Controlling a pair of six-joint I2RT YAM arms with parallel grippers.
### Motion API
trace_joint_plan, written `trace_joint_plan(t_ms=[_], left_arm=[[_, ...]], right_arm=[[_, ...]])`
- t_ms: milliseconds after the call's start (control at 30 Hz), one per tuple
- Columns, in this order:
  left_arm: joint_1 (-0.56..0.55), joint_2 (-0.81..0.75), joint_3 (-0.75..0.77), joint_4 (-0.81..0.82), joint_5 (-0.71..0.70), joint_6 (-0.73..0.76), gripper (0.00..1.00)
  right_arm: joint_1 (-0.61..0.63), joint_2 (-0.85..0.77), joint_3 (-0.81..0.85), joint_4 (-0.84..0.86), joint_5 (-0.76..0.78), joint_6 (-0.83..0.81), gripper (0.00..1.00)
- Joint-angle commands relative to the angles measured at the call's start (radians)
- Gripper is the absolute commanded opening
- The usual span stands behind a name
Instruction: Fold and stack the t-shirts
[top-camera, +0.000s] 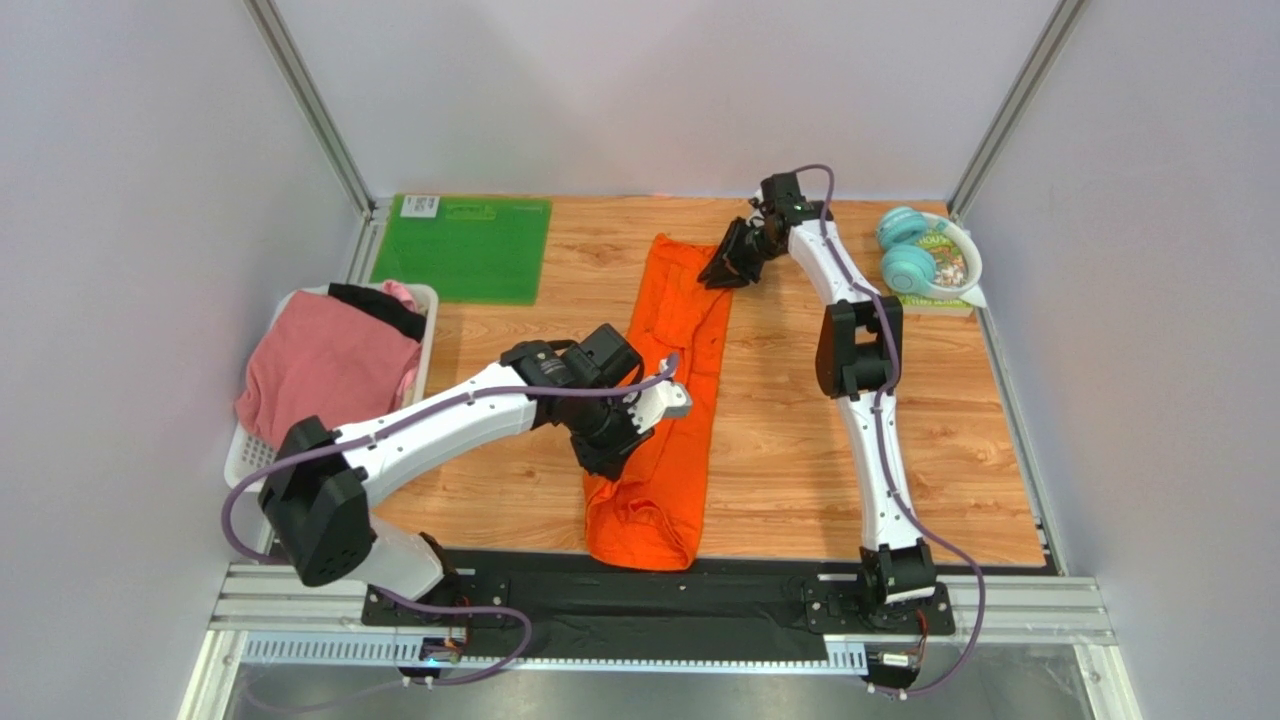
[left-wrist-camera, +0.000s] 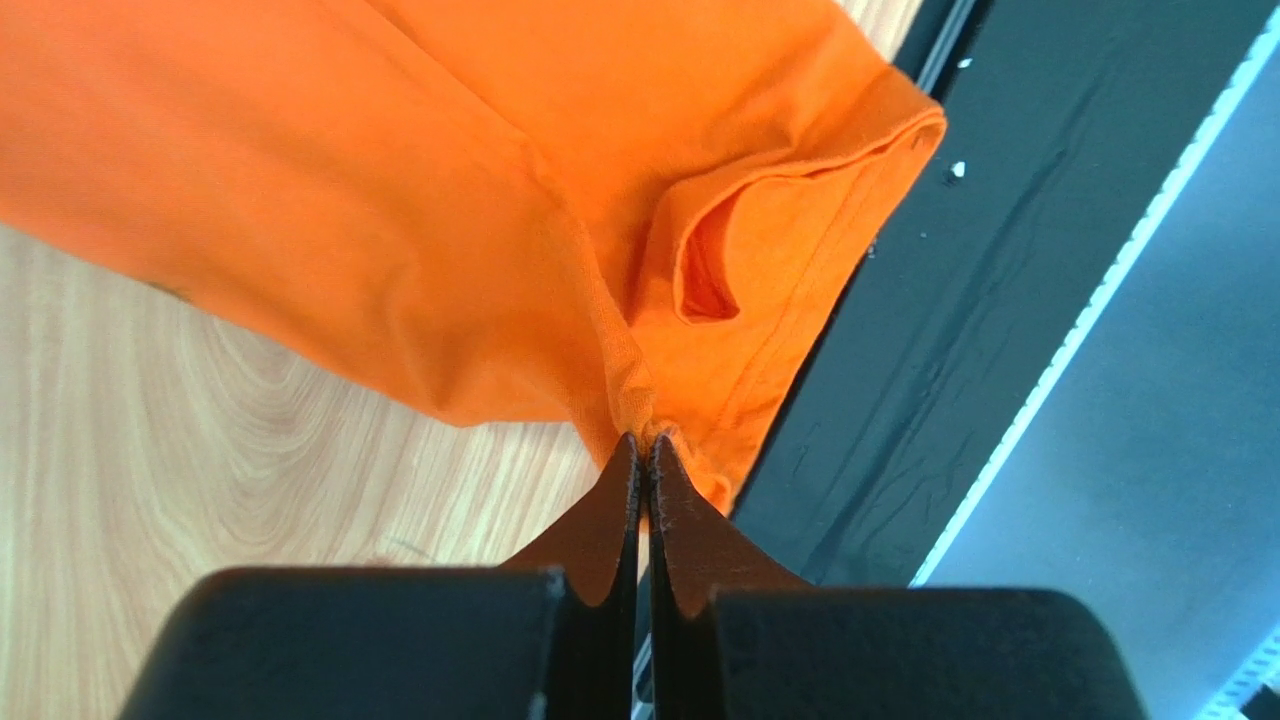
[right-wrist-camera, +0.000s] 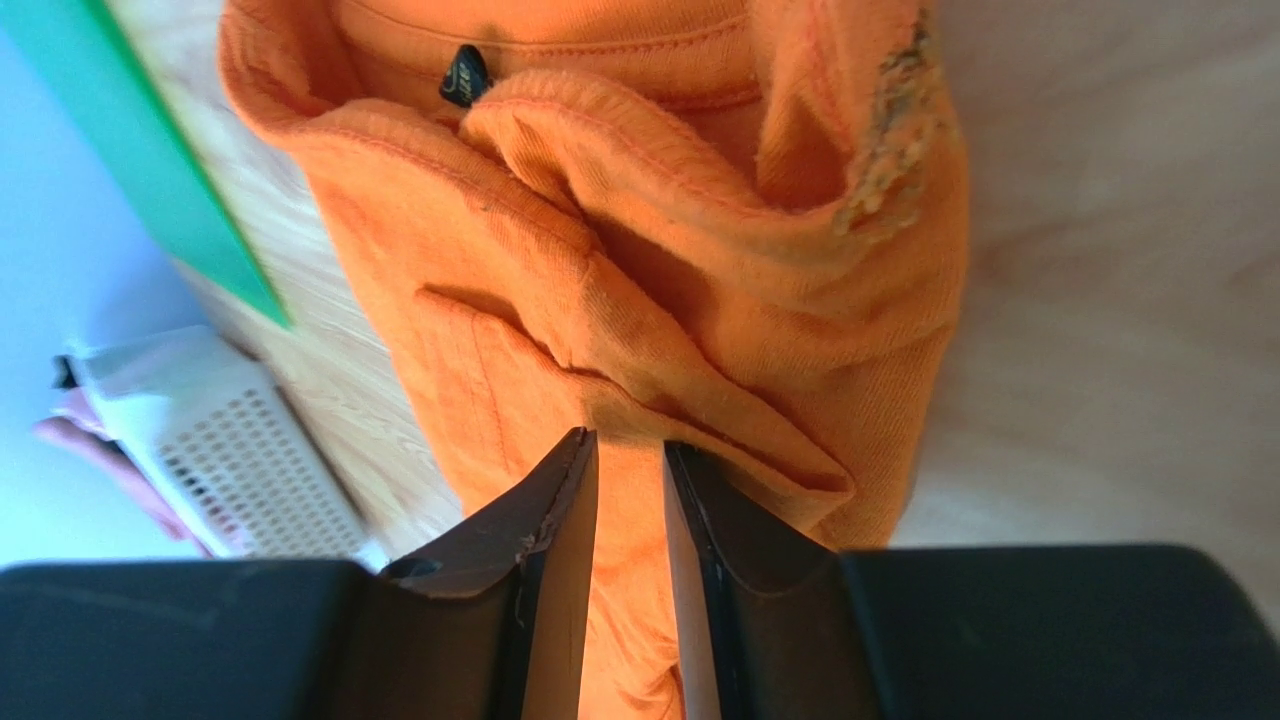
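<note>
The left arm bends inward, the left gripper (left-wrist-camera: 646, 440) clenching the orange t-shirt (top-camera: 688, 323) lying just right of the green mat (top-camera: 458, 248). The right arm stretches out, the right gripper (right-wrist-camera: 628, 440) barely parted at the collar, grasp unclear; the tag (right-wrist-camera: 469, 72) is unreadable.

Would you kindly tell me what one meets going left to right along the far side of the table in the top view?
From the left: green mat → orange t-shirt → teal headphones.

I am seeing the orange t-shirt (top-camera: 661, 405) reading as soft, matt knit cloth with stitched hems. The table (top-camera: 932, 450) is showing smooth pale wood. At ten o'clock the green mat (top-camera: 463, 248) is looking flat and faintly glossy. At nine o'clock the white basket (top-camera: 245, 450) is looking like perforated plastic.
</note>
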Motion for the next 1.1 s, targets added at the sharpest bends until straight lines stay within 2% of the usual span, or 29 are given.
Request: trace_joint_plan(t_ms=[0, 200, 300, 400, 500, 533, 567, 633, 733, 767, 800, 833, 867, 933, 967, 1033, 1067], left_arm=[[0.011, 0.078, 0.061, 0.044, 0.023, 0.023, 0.00], [0.057, 0.184, 0.129, 0.117, 0.017, 0.023, 0.00], [0.106, 0.223, 0.183, 0.114, 0.028, 0.023, 0.00], [0.150, 0.220, 0.202, 0.133, 0.030, 0.023, 0.00], [0.172, 0.198, 0.213, 0.144, 0.033, 0.013, 0.00], [0.177, 0.177, 0.214, 0.146, 0.040, 0.011, 0.00], [0.175, 0.163, 0.208, 0.147, 0.057, 0.008, 0.00], [0.175, 0.119, 0.191, 0.149, 0.076, -0.006, 0.00], [0.177, 0.082, 0.150, 0.150, 0.111, -0.024, 0.00], [0.177, 0.078, 0.130, 0.149, 0.137, -0.026, 0.00], [0.177, 0.077, 0.121, 0.146, 0.146, -0.029, 0.00], [0.177, 0.078, 0.113, 0.146, 0.154, -0.032, 0.00], [0.177, 0.080, 0.105, 0.141, 0.163, -0.033, 0.00], [0.175, 0.081, 0.102, 0.137, 0.178, -0.038, 0.00], [0.177, 0.080, 0.096, 0.134, 0.192, -0.041, 0.00], [0.175, 0.069, 0.090, 0.137, 0.195, -0.040, 0.00], [0.177, 0.066, 0.084, 0.138, 0.197, -0.040, 0.00]], right_arm=[[-0.045, 0.069, 0.030, 0.145, -0.075, 0.040, 0.31], [-0.108, 0.072, 0.043, 0.366, -0.103, 0.102, 0.33], [-0.136, 0.055, 0.064, 0.424, -0.112, 0.137, 0.35], [-0.142, 0.017, 0.072, 0.432, -0.109, 0.101, 0.40], [-0.133, -0.075, 0.025, 0.392, -0.123, 0.073, 0.45], [-0.124, -0.159, -0.003, 0.368, -0.131, 0.058, 0.47], [-0.114, -0.207, -0.056, 0.313, -0.111, 0.012, 0.51], [-0.072, -0.406, -0.286, 0.279, -0.088, -0.039, 0.52], [0.026, -0.610, -0.622, 0.219, -0.013, -0.154, 0.55], [0.057, -0.757, -0.711, 0.239, 0.027, -0.174, 0.53], [0.086, -0.826, -0.838, 0.280, 0.032, -0.180, 0.52], [0.149, -0.903, -1.002, 0.291, 0.055, -0.182, 0.50], [0.178, -1.007, -1.088, 0.306, 0.084, -0.180, 0.42], [0.262, -1.104, -1.283, 0.326, 0.137, -0.177, 0.34], [0.281, -1.167, -1.331, 0.331, 0.191, -0.171, 0.27], [0.298, -1.213, -1.423, 0.335, 0.211, -0.119, 0.20], [0.298, -1.244, -1.519, 0.378, 0.207, -0.101, 0.14]])
